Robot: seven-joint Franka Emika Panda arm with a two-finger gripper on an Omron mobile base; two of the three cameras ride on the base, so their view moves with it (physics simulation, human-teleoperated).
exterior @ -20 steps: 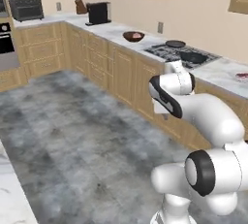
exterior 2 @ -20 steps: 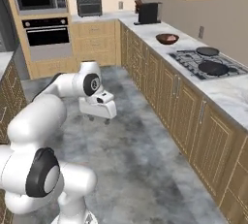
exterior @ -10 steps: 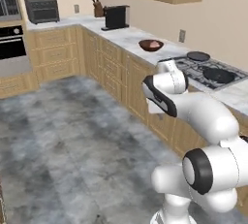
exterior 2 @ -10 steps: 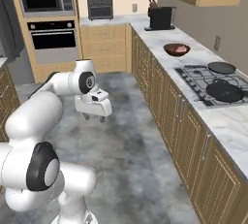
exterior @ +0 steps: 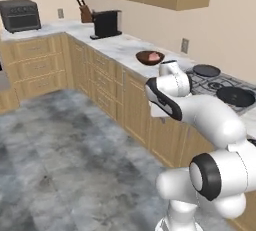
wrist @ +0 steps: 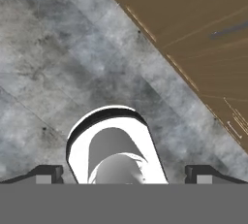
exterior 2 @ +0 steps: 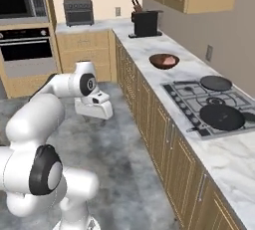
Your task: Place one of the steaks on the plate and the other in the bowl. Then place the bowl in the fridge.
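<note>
The dark brown bowl stands on the marble counter, between the coffee machine and the stove. A pale pink steak lies inside it. My gripper hangs folded close to my body over the floor, well short of the counter and lower than its top. In the hand view the gripper points down at the grey floor, and its fingertips stand wide apart, open, with nothing between them. The plate and the fridge are out of view.
Two black frying pans sit on the stove past the bowl. A black coffee machine, a knife block and a toaster oven stand farther along. A built-in oven faces the grey stone floor.
The whole picture has shifted, so the base has moved: the counter with the bowl and stove now looks nearer. The arm keeps its folded pose and the gripper stays open.
</note>
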